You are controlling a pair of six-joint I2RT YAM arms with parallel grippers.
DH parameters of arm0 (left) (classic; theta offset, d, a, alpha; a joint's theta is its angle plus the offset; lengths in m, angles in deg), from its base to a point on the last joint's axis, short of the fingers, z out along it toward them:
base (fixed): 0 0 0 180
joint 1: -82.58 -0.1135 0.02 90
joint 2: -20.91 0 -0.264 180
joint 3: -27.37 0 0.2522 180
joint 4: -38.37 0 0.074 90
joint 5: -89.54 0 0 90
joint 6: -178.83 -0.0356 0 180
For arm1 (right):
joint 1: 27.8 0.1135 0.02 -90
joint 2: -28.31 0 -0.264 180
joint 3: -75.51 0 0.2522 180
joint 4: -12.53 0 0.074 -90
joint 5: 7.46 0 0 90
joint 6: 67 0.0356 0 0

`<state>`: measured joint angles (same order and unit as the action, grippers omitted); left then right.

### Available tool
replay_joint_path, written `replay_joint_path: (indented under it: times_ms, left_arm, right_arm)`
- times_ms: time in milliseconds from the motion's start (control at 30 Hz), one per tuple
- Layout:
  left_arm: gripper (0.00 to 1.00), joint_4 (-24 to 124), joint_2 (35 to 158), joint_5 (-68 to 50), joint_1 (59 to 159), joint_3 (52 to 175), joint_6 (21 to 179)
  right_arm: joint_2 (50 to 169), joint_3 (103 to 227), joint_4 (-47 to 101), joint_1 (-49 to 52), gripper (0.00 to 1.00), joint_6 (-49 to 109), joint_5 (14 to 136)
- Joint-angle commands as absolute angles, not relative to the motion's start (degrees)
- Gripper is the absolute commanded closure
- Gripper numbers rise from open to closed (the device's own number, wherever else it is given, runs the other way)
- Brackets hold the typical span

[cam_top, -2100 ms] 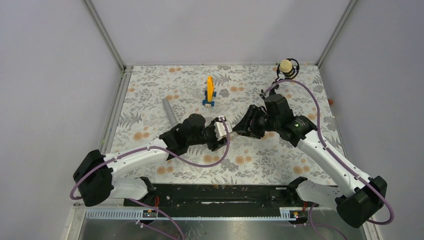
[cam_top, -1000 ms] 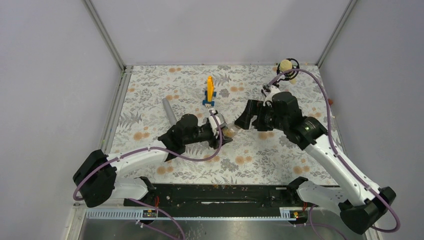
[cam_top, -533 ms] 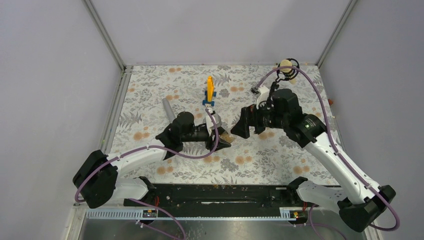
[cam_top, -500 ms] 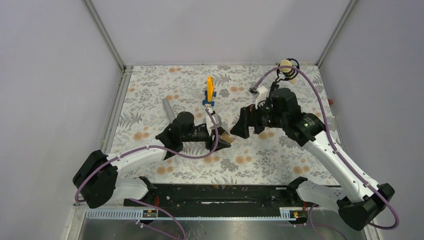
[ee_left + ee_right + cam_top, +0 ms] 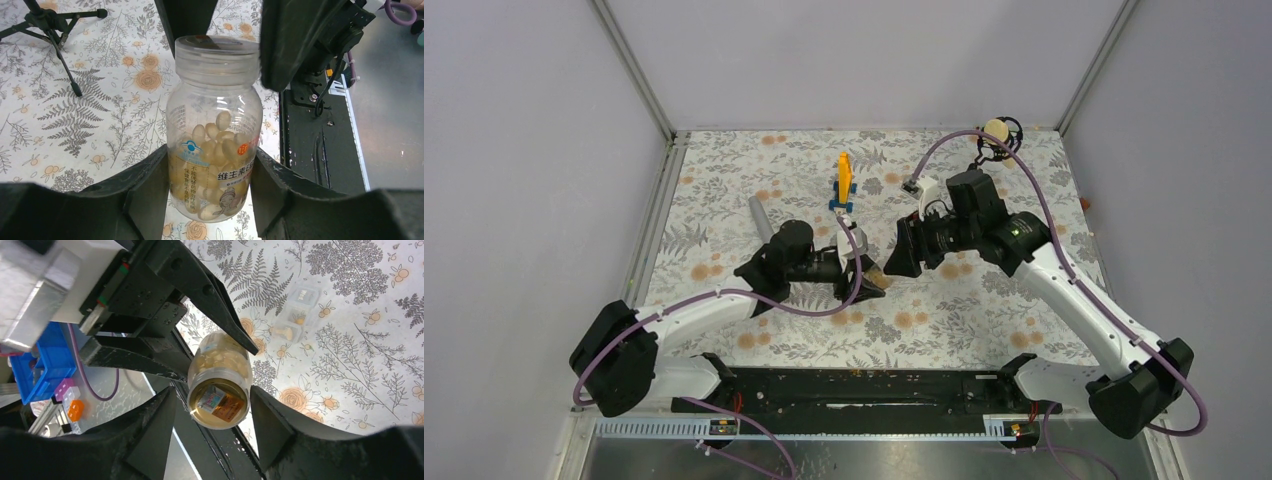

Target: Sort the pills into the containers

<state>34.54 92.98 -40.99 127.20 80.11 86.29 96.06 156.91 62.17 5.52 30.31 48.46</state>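
Observation:
My left gripper (image 5: 865, 277) is shut on a see-through amber-tan jar (image 5: 877, 270) part-filled with pale yellow pills, and holds it above the table. In the left wrist view the jar (image 5: 215, 125) stands between my two fingers (image 5: 150, 180), gripped low on its body. My right gripper (image 5: 895, 262) is open with its jaws either side of the jar's top end (image 5: 220, 402), with gaps on both sides. A small colourless pill box (image 5: 296, 314) marked "Wed" lies on the table beyond.
An upright orange piece on a blue base (image 5: 845, 181) and a grey tube (image 5: 762, 222) stand behind the left arm. A microphone on a tripod stand (image 5: 997, 132) is at the back right. A black rail (image 5: 874, 385) runs along the near edge.
My right gripper stayed close to the jar, opened wider and now straddles its top. My left gripper kept hold of the jar and shifted slightly.

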Motion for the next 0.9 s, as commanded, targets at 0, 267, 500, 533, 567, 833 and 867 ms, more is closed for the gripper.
replay_joint_path:
  times_ms: [0,267,500,533,567,833,867]
  left_arm:
    - [1.0,32.4,91.9,-42.2,126.8,83.6,84.8]
    - [1.0,34.9,94.4,-39.2,126.5,86.2,83.2]
    - [1.0,35.5,97.4,-35.5,125.6,88.3,82.7]
    - [1.0,35.5,97.5,-35.3,125.5,88.1,82.8]
    - [1.0,35.4,97.6,-35.3,125.5,87.9,82.9]
    - [1.0,34.2,95.6,-38.4,124.4,85.1,84.0]
    - [1.0,34.2,95.4,-39.4,124.3,85.0,84.1]
  right_arm:
    - [96.8,159.0,61.7,5.8,0.43,30.1,48.7]
    - [99.8,154.7,50.3,7.6,0.66,50.4,59.6]
    - [101.2,152.0,47.9,11.8,0.53,67.9,78.3]
    - [100.5,151.0,45.7,11.8,0.45,67.9,77.1]
    - [99.4,150.0,43.7,11.7,0.36,67.5,76.0]
    - [90.2,148.8,42.7,8.5,0.04,54.5,64.7]
    - [88.7,148.5,42.8,8.2,0.03,52.1,63.0]
